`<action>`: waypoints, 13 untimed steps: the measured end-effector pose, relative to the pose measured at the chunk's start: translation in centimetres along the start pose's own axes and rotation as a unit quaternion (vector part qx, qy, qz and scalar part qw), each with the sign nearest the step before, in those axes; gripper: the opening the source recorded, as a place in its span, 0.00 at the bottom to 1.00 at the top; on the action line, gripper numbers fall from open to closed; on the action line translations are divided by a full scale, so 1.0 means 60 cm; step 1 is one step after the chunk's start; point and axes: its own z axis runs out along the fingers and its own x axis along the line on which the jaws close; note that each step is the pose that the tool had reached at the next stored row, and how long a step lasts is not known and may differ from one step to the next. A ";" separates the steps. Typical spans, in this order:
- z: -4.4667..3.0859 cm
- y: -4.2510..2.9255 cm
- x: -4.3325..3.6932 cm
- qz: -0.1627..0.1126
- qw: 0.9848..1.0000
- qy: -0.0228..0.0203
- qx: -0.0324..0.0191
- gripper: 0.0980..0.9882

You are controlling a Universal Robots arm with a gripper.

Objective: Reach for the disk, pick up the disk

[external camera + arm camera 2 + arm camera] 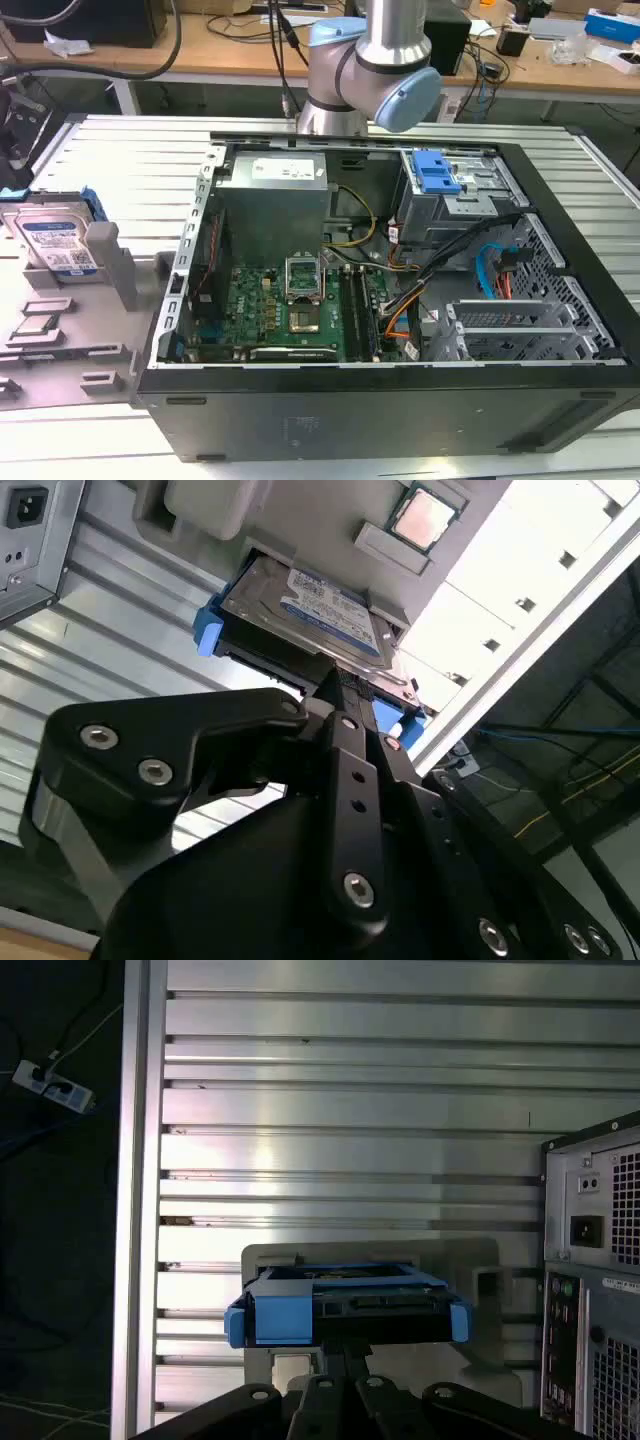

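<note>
The disk's upper edge is free. A grey post stands just beside it, and the case closes the exterior view's right. The table beyond is cluttered.

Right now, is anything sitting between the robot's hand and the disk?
Nothing visible does. In the second wrist view the hand is right at the near edge of the disk, which lies in a grey holder.
</note>
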 end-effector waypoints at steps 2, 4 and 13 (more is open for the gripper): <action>0.000 0.000 0.000 -0.010 1.000 0.000 0.000 0.01; 0.000 0.000 0.000 -0.028 1.000 0.001 0.000 0.01; 0.000 0.000 0.000 -0.102 0.995 0.004 0.000 0.01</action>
